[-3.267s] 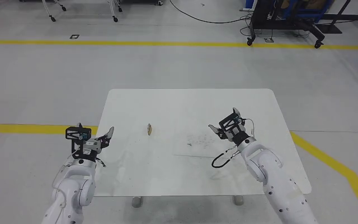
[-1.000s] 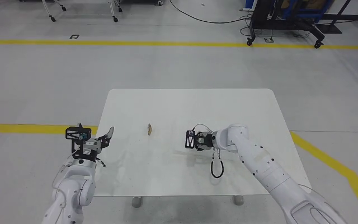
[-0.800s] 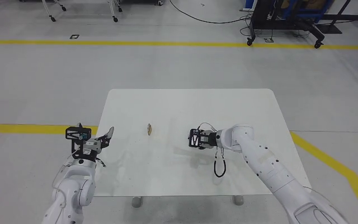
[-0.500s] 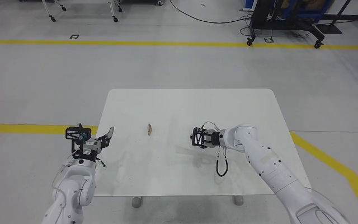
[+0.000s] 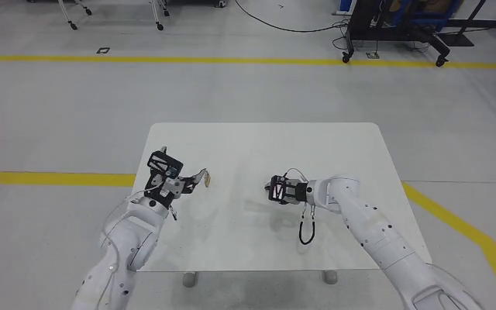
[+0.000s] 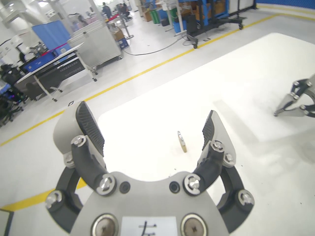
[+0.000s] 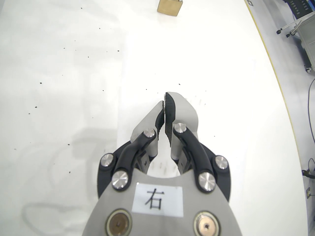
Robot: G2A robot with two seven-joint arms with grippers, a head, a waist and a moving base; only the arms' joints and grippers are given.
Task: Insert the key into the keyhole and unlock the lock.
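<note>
A brass padlock (image 5: 207, 178) with a steel shackle stands on the white table (image 5: 310, 139), left of its middle. The right wrist view shows the padlock (image 7: 170, 5) upright on the table some way ahead. In the left wrist view the padlock (image 6: 181, 141) appears edge-on, just beyond the fingers. My left gripper (image 5: 194, 180) hovers right beside it, open (image 6: 147, 114) and holding nothing. My right gripper (image 5: 272, 188) is near the table's middle, pointing at the padlock. It is shut (image 7: 164, 98) on the key, of which a thin metal sliver shows at the tips.
A black cable loop (image 5: 304, 229) hangs from the right arm over the table. Small dark specks (image 7: 40, 83) dot the tabletop. The right gripper (image 6: 295, 101) is seen far off in the left wrist view. Yellow floor lines (image 5: 46, 178) run past the table.
My left arm has swung in from the table's left edge to just beside the padlock. My right gripper went to the table's middle, shut there, and drifted slightly right.
</note>
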